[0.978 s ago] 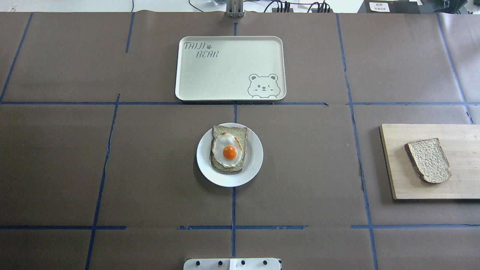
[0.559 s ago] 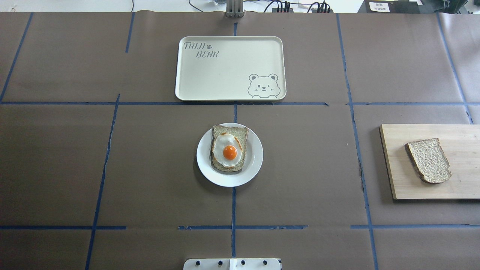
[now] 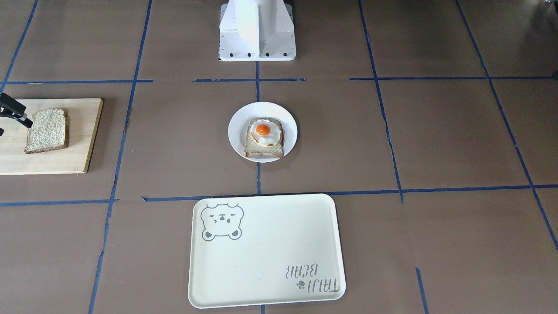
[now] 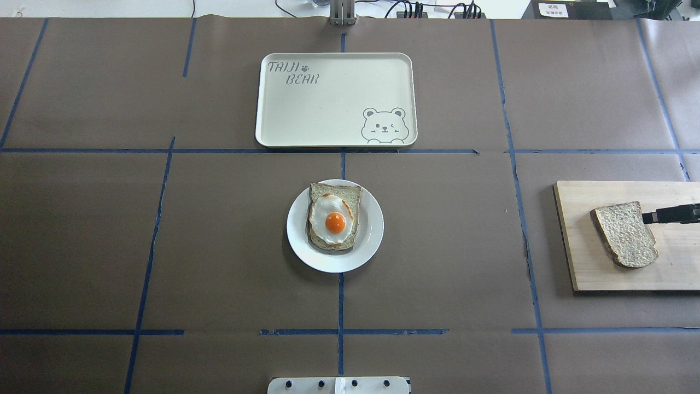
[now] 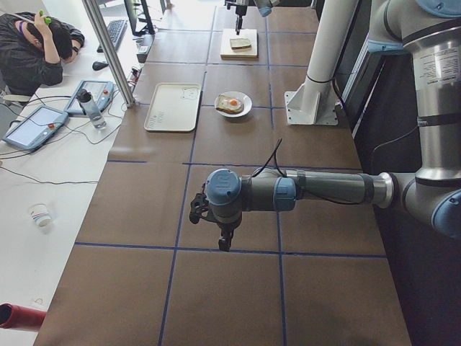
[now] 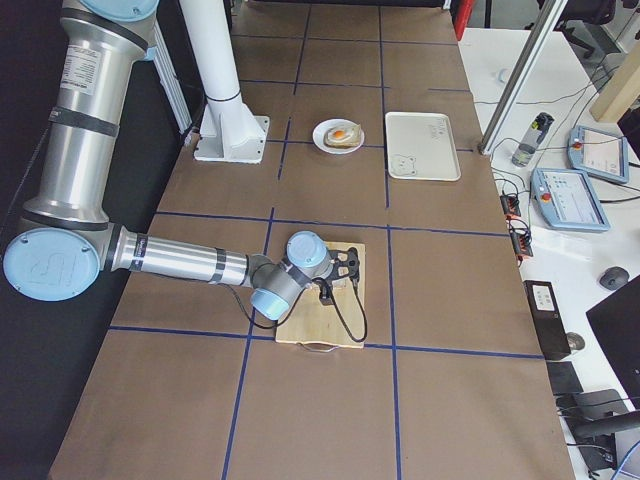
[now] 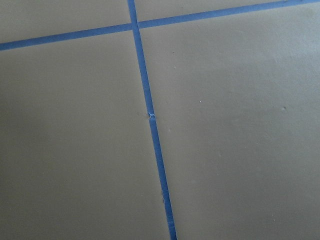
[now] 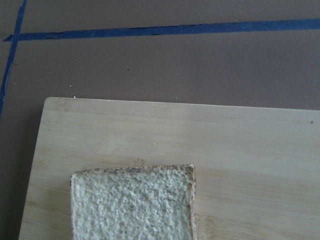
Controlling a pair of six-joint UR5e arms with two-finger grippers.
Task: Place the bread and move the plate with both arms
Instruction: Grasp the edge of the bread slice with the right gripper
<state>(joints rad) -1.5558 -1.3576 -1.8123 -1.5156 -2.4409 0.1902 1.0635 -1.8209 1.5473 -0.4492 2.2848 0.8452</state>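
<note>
The plain bread (image 4: 623, 234) lies flat on a wooden board at the table's right; it also shows in the front view (image 3: 47, 130) and the right wrist view (image 8: 132, 205). My right gripper (image 6: 340, 277) hovers over the board beside the bread, open and empty; one black finger (image 4: 670, 214) reaches in from the edge, its tip at the slice's corner. The white plate (image 4: 372, 243) sits at the table's centre and holds a slice topped with a fried egg (image 4: 334, 221). My left gripper (image 5: 225, 244) hangs over bare table far to the left; I cannot tell its state.
The wooden board (image 4: 579, 268) lies at the right edge of the table. A cream bear tray (image 4: 328, 109) lies beyond the plate. The white pedestal base (image 3: 257, 30) stands in front of the plate, at the near edge. An operator sits beyond the table's far side.
A finger of my right gripper has come into the overhead view from the right edge, over the board, up to the bread's corner. Bread, plate and tray have not moved.
</note>
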